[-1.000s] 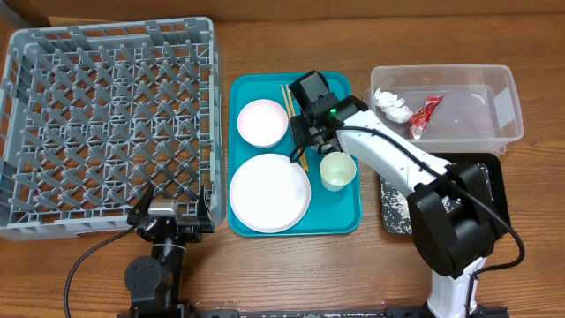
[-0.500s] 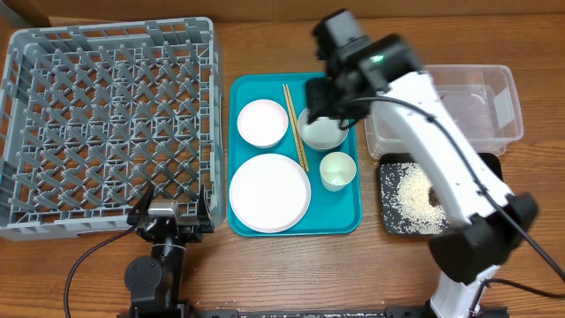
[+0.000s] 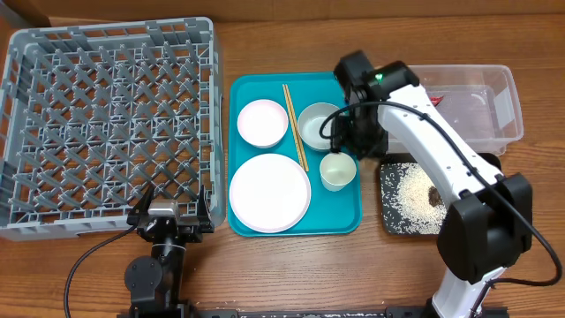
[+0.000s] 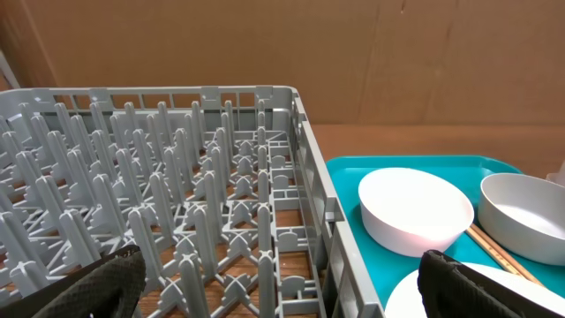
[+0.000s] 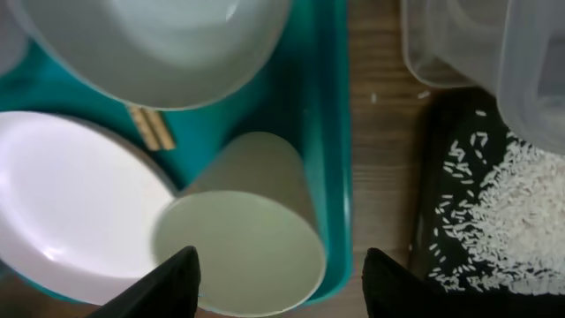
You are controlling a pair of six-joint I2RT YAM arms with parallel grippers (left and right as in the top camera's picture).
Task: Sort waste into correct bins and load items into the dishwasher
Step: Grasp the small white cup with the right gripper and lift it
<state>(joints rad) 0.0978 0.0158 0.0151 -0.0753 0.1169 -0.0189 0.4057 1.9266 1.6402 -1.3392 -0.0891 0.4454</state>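
With the table's far edge taken as twelve, the grey dish rack (image 3: 212,115) filled the nine-to-eleven o'clock side. Its lattice floor was bare and its right wall stood just beside the teal tray (image 3: 353,223) at centre. A strip of bare wood ran along six o'clock in front of both. The left gripper (image 4: 282,296) sat at seven o'clock by the rack's near corner, fingers spread wide with nothing between them. On the teal tray a white-pink bowl (image 3: 262,123) lay at eleven o'clock, a pale grey bowl (image 3: 320,126) at one, the round white plate (image 3: 269,192) at seven and the small white cup (image 3: 337,171) at four, mouth up. The thin wooden chopsticks (image 3: 295,128) lay together between the bowls. The right gripper (image 5: 281,281) hung over the tray's right rim above the cup, jaws parted and gripping nothing. At two o'clock the arm partly hid the clear tub (image 3: 510,106), with a sliver of red wrapper (image 3: 439,100) showing inside. Just beside it, at four, the black tray (image 3: 385,181) held a heap of rice (image 3: 413,201) and a brown scrap (image 3: 433,193).
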